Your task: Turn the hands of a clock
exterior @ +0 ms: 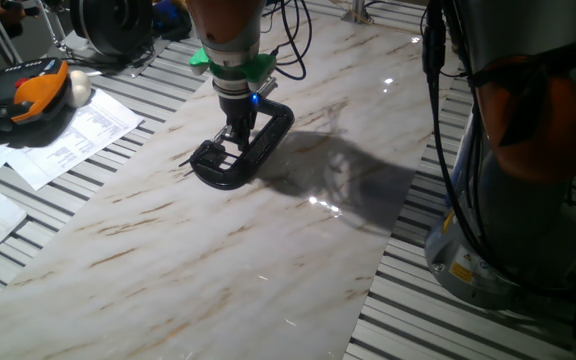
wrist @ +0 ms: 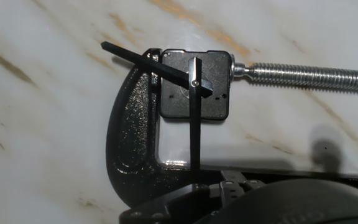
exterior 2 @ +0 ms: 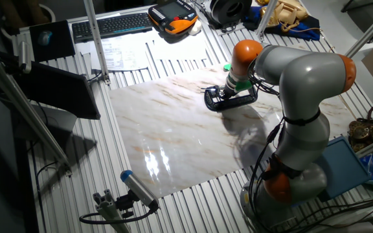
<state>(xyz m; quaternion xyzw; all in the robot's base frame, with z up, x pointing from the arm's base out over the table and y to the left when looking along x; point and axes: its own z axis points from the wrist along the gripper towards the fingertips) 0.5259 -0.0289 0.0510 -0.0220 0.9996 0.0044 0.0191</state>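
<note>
I had the gripper (exterior: 236, 135) poised directly over the black C-clamp (exterior: 240, 152) lying on the marble slab (exterior: 218, 260). The clock movement (wrist: 194, 85), a small black square, sat pinched between the clamp's frame and its screw (wrist: 309, 76). Long hand (wrist: 194, 115) pointed toward the camera; the other hand (wrist: 148, 60) ran up-left. The claw was clenched. I judged this the approach step; next called for meeting the long hand and sweeping it around the hub.
</note>
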